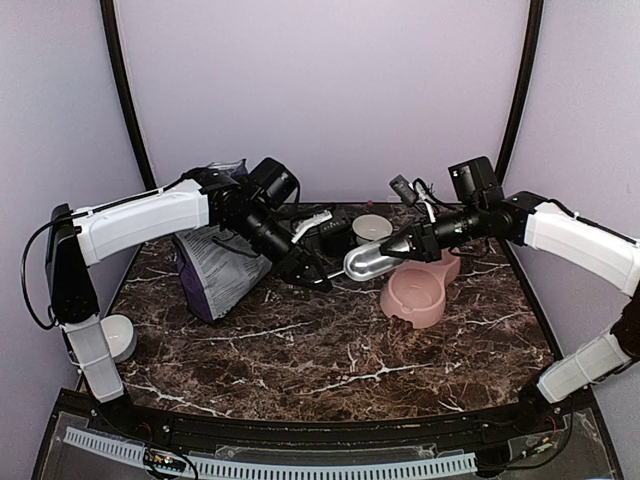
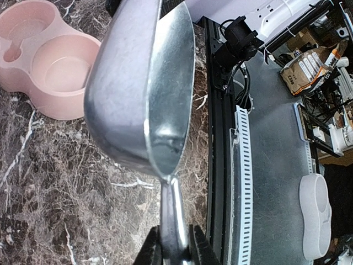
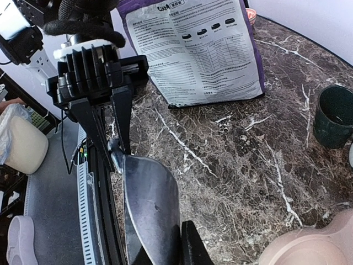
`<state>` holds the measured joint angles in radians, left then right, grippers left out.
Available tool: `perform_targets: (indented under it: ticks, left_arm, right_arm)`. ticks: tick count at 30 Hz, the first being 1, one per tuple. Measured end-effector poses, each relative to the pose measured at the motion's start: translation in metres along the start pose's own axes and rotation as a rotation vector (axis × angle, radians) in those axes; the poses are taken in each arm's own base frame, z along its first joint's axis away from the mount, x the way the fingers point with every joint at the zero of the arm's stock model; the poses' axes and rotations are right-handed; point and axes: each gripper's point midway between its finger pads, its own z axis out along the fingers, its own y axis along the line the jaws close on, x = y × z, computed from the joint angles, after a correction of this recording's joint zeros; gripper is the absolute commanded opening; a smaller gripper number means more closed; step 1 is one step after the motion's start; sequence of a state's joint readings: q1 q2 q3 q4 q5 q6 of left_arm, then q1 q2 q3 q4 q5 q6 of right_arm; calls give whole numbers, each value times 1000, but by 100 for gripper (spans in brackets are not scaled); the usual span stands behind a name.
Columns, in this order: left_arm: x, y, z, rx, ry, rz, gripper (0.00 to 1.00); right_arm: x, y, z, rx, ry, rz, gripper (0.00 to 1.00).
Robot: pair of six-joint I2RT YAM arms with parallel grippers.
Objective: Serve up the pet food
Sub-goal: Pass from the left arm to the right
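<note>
Your left end effector (image 2: 175,249) pinches the scoop (image 2: 140,83) by its handle, your right end effector (image 1: 398,247) clamps its bowl; pet food likely runs loose, light: scoop it.

Right wrist view: bottom edge cuts off the scoop (image 3: 151,210). My right gripper (image 3: 162,249) shows one finger (image 3: 193,245) on each side of it, clamping it. Pink bowl (image 3: 311,248) and green cup (image 3: 333,118) cropped at right. Top view: my left arm (image 1: 150,220) covers the bag (image 1: 215,275) top; the scoop's inside shows.
</note>
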<state>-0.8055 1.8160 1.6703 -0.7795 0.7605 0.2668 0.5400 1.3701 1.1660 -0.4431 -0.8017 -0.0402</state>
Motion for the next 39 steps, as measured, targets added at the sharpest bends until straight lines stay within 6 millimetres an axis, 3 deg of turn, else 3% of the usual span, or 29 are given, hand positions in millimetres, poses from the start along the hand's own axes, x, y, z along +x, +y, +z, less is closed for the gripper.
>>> perform_targets:
  ticks: [5,10,14,18,21,27,30,35,39]
  left_arm:
    - [5,0,0,-5,21,-26,0]
    - [7,1,1,-17,30,-25,34]
    - [3,2,-1,-46,15,4,55]
    - [-4,5,-11,-115,-33,41,86]
    - [-12,6,-23,-185,-87,78,98]
    - [-33,20,-54,-386,-232,123,99]
    - [-46,28,-67,-450,-299,122,92]
    - [-62,28,-78,-409,-384,106,85]
    - [-75,13,-82,-303,-445,130,84]
  right_arm:
    - [7,-2,5,-20,26,10,0]
    - [9,-1,5,-23,34,2,0]
    - [10,-1,5,-24,36,6,0]
    - [6,-2,4,-18,24,10,0]
    - [-6,1,0,-3,-25,-6,0]
    - [-26,-1,-21,119,-159,-51,0]
    - [-39,-7,-29,185,-227,-63,0]
    - [-61,-10,-39,219,-327,-104,0]
    - [-73,-1,-44,187,-385,-152,0]
